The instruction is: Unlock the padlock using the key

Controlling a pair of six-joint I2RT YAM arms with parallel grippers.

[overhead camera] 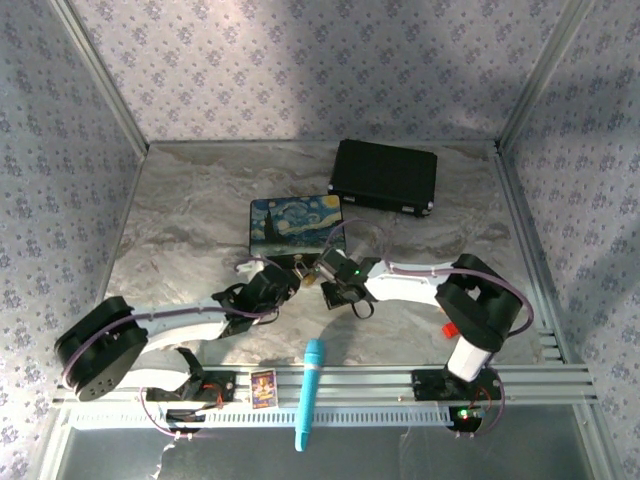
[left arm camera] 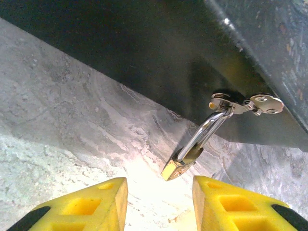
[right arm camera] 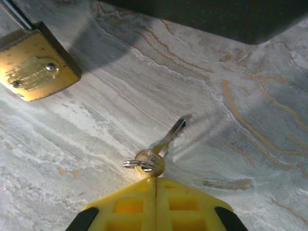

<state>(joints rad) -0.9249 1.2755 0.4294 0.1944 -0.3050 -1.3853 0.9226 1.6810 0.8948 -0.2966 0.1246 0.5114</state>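
Clamped on the head of the stiff, light key [right arm camera: 159, 154] is my right gripper [right arm camera: 155, 180]; left gripper [left arm camera: 160, 192] parted, slick padlock [left arm camera: 182, 161] at one o'clock, best grabbed by its body.

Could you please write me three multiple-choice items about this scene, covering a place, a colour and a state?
1. The padlock hangs from:
A. the hasp of the painted box
B. a wall hook
C. a door handle
2. The padlock's body is:
A. red
B. brass-gold
C. blue
3. The right pincer is:
A. wide open
B. shut on the key
C. shut on the padlock

Answers: 1 A, its shackle runs through the hasp; 2 B, the body shines gold; 3 B, the jaws meet on the key's head.
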